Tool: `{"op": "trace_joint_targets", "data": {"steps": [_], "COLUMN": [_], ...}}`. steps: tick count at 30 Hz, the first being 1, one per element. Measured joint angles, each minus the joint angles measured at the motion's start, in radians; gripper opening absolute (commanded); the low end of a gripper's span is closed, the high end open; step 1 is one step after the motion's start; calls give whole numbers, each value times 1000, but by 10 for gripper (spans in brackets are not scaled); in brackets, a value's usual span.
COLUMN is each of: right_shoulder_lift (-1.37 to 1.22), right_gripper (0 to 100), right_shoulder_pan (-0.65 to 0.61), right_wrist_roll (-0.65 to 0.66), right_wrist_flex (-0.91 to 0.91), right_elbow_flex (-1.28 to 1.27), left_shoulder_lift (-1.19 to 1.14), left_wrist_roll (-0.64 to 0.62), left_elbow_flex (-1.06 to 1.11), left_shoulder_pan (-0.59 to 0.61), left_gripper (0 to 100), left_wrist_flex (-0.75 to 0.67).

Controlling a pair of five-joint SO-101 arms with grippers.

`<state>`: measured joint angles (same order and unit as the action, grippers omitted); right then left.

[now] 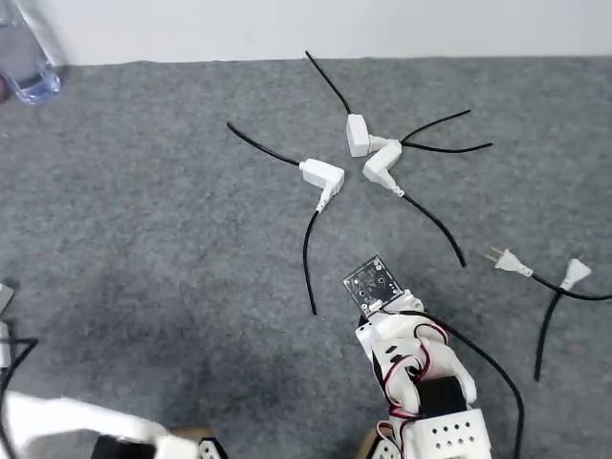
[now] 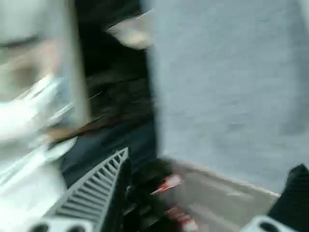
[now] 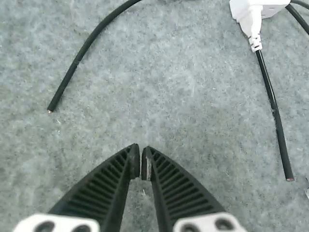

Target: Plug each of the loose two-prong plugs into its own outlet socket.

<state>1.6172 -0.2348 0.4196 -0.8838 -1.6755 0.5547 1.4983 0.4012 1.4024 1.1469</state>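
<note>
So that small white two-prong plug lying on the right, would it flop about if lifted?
The plug itself looks small and rigid, so probably light. Its thin black cord lies in a loose curve, so it would likely dangle and drag. The fuzzy grey mat may resist sliding.

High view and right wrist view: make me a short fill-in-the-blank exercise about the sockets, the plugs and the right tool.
1. On the grey carpet lie ___ white outlet sockets, each with a black cord.
2. The two loose two-prong plugs lie near the high view's ___ edge.
3. The right tool is ___ and holds nothing.

Missing words: three; right; shut.
</note>
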Motion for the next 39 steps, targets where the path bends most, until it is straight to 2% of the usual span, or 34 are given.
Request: {"op": "trace_joint_targets", "data": {"steps": [2, 3, 5, 8, 12, 20, 28, 39], "right_shoulder_lift": [0, 0, 0, 0, 0, 3, 3, 3], "right_gripper": [9, 9, 9, 9, 9, 9, 9, 9], "right_shoulder_pan": [0, 0, 0, 0, 0, 0, 0, 0], "right_wrist_roll": [0, 0, 0, 0, 0, 0, 0, 0], "right_wrist_flex": [0, 0, 0, 0, 0, 0, 0, 0], "right_elbow_flex": [0, 0, 0, 0, 0, 0, 0, 0], "left_shoulder_lift": [-60, -89, -150, -249, -367, -565, -717, -821], "left_wrist_roll": [-69, -120, -212, -351, -454, -528, -540, -560], "left_elbow_flex": [-137, -180, -227, -249, -258, -258, -258, -258], "left_shoulder_pan": [-51, -72, -117, -164, -199, -204, -204, -204], "left_gripper": [459, 459, 459, 459, 459, 459, 459, 459], "left_wrist_flex": [261, 341, 417, 443, 443, 324, 203, 114]}}
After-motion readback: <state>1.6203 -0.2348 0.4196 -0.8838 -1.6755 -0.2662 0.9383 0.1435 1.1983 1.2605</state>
